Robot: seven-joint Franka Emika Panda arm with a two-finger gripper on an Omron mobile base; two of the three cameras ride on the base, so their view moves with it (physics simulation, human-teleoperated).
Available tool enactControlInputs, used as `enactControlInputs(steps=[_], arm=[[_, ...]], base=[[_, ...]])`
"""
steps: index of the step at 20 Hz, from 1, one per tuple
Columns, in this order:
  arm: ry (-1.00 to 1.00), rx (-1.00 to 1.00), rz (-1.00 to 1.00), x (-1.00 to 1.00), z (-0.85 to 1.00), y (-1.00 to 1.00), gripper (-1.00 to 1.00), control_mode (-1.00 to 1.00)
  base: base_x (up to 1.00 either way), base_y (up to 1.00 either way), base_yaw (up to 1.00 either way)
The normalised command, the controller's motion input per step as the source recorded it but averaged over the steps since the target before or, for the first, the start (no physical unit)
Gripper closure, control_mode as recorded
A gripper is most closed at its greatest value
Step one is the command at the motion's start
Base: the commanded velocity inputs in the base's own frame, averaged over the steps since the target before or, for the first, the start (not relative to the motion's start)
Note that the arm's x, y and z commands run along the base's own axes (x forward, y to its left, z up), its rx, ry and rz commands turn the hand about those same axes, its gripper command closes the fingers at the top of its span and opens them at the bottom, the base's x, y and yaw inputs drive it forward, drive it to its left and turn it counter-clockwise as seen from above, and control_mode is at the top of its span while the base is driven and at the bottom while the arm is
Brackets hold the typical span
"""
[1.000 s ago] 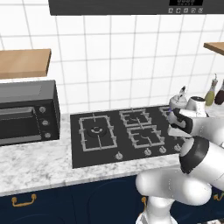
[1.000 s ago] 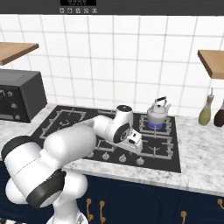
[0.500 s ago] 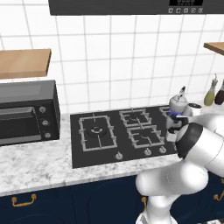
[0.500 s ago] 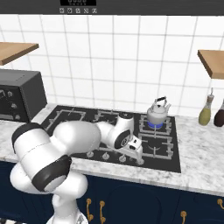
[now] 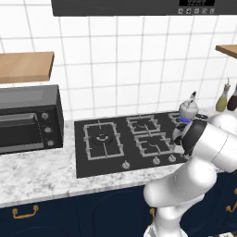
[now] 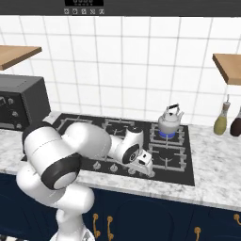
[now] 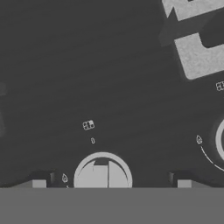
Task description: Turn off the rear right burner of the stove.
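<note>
Knob (image 7: 103, 171) btwn tool (image 7: 111, 181) tips (hand view)

The arm (image 6: 80, 141) is glossy white throughout, built from fat, rounded tube-like links with smooth bulging shoulders. Dark, near-black bands ring the joints: one wide collar caps the big link in the right base view, another wraps the link (image 5: 194, 136) in the left base view. A white wrist block carries small dark square marks on its face. The end effector (image 7: 111, 180) has two small dark finger tips with pale grey pads.
</note>
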Motion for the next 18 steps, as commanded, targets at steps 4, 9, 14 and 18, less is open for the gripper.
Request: enactControlInputs(steps=[4,9,14,18], arm=[[0.00,0.00,0.00,0.19,-0.07,0.00,-1.00,-1.00],[0.01,0.00,0.00,-0.05,0.00,0.10,-1.00,-1.00],[0.00,0.00,0.00,0.00,0.00,0.00,-1.00,-1.00],[0.00,0.00,0.00,0.00,0.00,0.00,-1.00,-1.00]], base=[[0.00,0.00,0.00],[0.00,0.00,0.00],[0.00,0.00,0.00],[0.00,0.00,0.00]])
